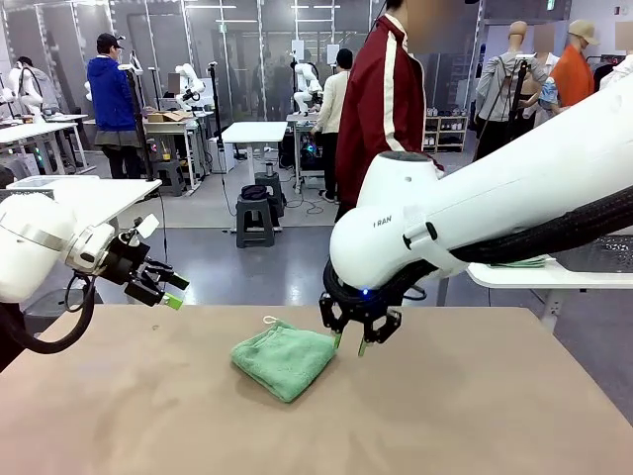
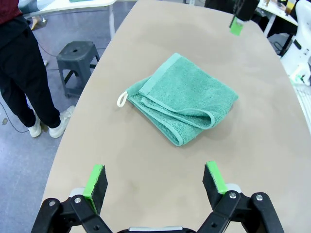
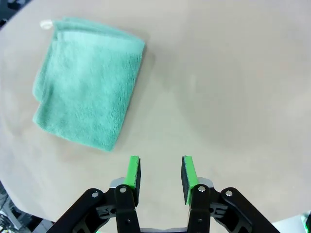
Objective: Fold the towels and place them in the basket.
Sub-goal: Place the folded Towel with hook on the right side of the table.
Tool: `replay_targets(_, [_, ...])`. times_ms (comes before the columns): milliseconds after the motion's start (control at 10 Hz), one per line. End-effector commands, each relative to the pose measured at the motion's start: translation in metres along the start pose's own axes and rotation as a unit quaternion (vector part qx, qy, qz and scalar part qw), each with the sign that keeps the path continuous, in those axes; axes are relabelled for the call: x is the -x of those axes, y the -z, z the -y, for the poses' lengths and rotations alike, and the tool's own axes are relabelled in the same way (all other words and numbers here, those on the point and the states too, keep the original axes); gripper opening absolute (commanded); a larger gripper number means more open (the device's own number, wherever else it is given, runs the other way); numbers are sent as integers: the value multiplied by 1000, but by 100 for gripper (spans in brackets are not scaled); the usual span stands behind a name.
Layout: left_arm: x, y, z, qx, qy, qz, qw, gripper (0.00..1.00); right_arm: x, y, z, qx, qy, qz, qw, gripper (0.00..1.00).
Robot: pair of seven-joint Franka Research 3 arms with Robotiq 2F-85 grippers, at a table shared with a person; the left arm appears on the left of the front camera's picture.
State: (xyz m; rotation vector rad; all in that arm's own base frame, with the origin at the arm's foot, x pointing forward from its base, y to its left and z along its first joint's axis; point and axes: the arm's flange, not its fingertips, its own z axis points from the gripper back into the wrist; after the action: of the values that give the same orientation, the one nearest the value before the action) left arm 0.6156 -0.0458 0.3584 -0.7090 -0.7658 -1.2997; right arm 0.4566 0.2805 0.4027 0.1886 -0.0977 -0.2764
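Towel (image 1: 285, 358) x1, mint, folded; L pincer (image 1: 178, 291) wide, R pincer (image 1: 349, 344) half-open.

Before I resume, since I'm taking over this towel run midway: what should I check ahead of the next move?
1. Fold: the mint green towel lies folded on the table: ok.
2. Nothing held: the right tool is empty, jaws partly apart, over bare table beside the towel: ok.
3. Clearance: the left tool is empty, jaws wide, raised off to the side: ok.
4. The basket is ready to receive: cannot tell.
5. Grey towel's whereabouts: cannot tell.
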Motion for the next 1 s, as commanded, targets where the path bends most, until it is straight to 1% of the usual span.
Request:
replay_targets(0, [-2, -1, 1, 0, 0, 1, 1000, 100, 20, 14, -3, -16, 69, -16, 997, 44])
replay_targets(200, [-2, -1, 1, 0, 0, 1, 1000, 100, 35, 30, -8, -59, 121, 8, 991, 44])
replay_targets(300, [-2, -1, 1, 0, 0, 1, 1000, 100, 40, 40, -13, -76, 132, 16, 988, 44])
replay_targets(500, [-2, -1, 1, 0, 0, 1, 1000, 100, 39, 58, -29, -78, 137, 16, 987, 44])
replay_targets(900, [-2, -1, 1, 0, 0, 1, 1000, 100, 28, 81, -57, -79, 160, 52, 983, 44])
